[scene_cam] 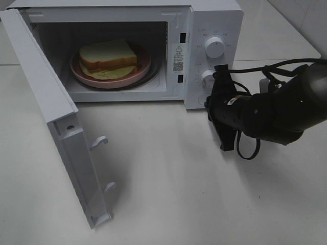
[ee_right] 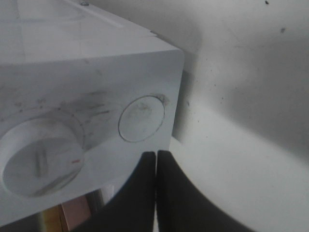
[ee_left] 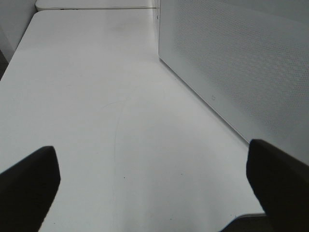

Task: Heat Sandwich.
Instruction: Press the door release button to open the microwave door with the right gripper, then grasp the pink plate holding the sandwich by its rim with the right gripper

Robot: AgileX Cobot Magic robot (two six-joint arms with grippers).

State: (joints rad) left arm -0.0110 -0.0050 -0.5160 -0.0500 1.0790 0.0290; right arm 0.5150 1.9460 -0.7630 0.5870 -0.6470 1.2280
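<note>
The sandwich sits on its pink plate inside the microwave, well back in the cavity, and the door stands wide open towards the front left. So loading looks done; shutting the door and setting the heat are what remain.

The right hand is clenched, fingers pressed together with nothing between them, and its tips are at the control panel just beside the lower knob. The right wrist view puts those tips close under a flat round disc at the panel's corner. The left hand is released, fingers spread wide over bare surface, next to a white perforated panel that is probably the door's outer face, though the view is too tight to be sure.

What could go wrong: turning a knob with the door open would likely start nothing. A hard push on the panel could shove the whole microwave back. If the door swings shut now, its free edge and latch hooks land right beside the right hand, which could be clipped.

The surface in front of the cavity lies open for the door's swing; the right arm's looping cable hangs near the panel and could snag
</note>
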